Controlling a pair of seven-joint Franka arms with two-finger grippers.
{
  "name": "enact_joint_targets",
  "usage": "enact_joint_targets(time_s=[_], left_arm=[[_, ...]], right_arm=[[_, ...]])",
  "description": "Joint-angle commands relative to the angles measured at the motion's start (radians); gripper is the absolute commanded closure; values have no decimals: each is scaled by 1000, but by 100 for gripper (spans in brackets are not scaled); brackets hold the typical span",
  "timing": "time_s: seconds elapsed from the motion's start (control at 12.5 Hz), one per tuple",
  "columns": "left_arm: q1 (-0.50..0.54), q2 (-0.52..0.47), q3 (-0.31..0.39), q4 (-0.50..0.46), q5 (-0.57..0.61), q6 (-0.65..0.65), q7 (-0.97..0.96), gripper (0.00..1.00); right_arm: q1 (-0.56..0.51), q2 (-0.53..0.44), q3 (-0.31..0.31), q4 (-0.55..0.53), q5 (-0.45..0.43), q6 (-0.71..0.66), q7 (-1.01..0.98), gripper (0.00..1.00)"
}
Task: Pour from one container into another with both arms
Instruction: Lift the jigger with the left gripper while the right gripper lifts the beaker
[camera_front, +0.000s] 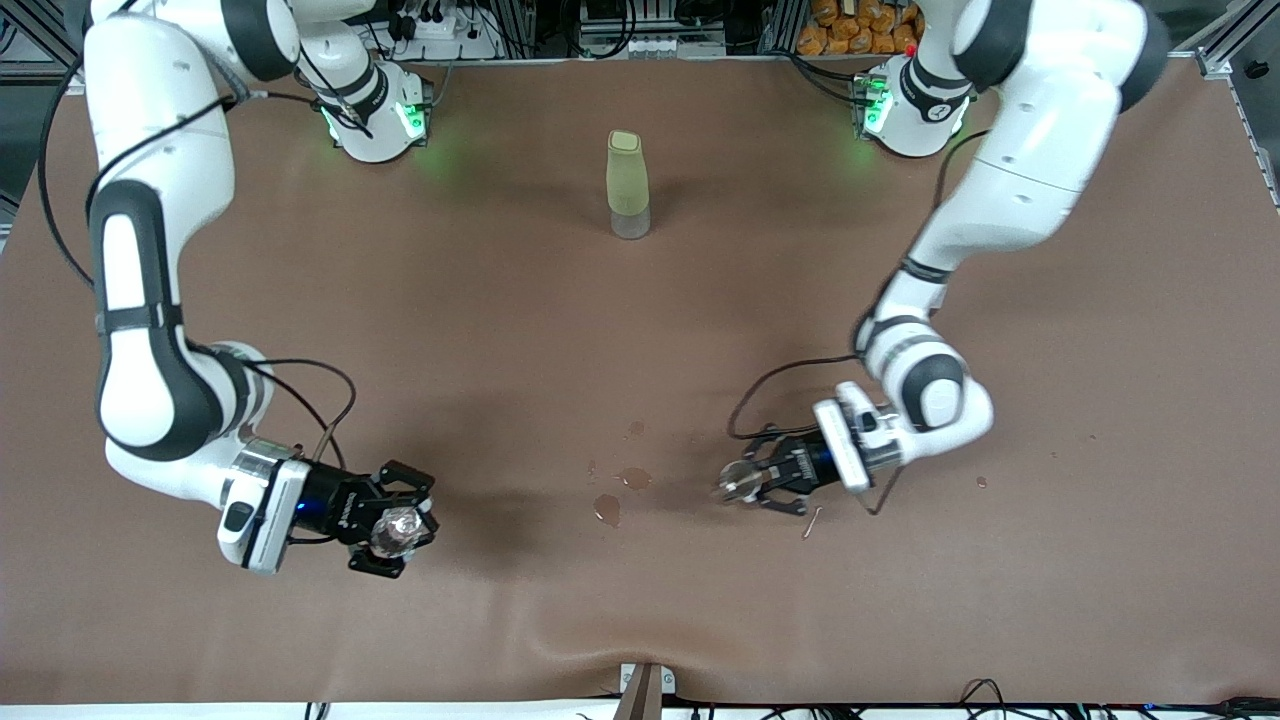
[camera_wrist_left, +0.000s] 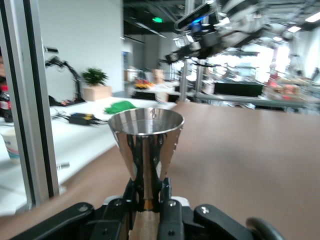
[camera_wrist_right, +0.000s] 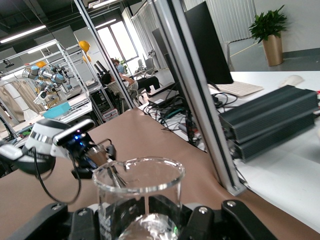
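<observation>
Two white Franka arms w/ black bands reached over a brown, leathery table cover. The right gripper (camera_front: 395, 527) was clamped on a clear glass beaker (camera_front: 398, 524), held upright over the table, toward the right arm's end. The left gripper (camera_front: 748, 482) was clamped on the narrow waist of a shiny metal jigger (camera_wrist_left: 145, 145), a mirror-smooth cone flaring upward, over the table toward the left arm's end. The two containers were well apart. Between them, small wet spill spots (camera_front: 608, 508) darkened the cover. A tall pale-green bottle (camera_front: 628, 184) w/ a clear base stood farther from the front camera, mid-table, untouched.

Judgement: the step in hand looked like bringing the vessels together. To do it well, keep both upright in transit, set the beaker's rim just above the jigger's lip, then tilt slowly; glass and polished steel are slick, so grip must stay firm. Contents couldn't be made out.
</observation>
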Motion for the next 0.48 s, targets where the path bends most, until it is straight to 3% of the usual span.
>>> enact_joint_targets(time_s=[0.0, 0.16, 0.4], left_arm=[[-100, 78, 20, 175, -109, 130, -16, 100], [-141, 78, 21, 209, -110, 199, -64, 100], [-257, 96, 95, 279, -114, 305, -143, 100]], right_arm=[[51, -67, -10, -47, -22, 20, 95, 100], [78, -92, -10, -67, -42, 20, 149, 100], [105, -150, -10, -120, -47, 21, 226, 100]])
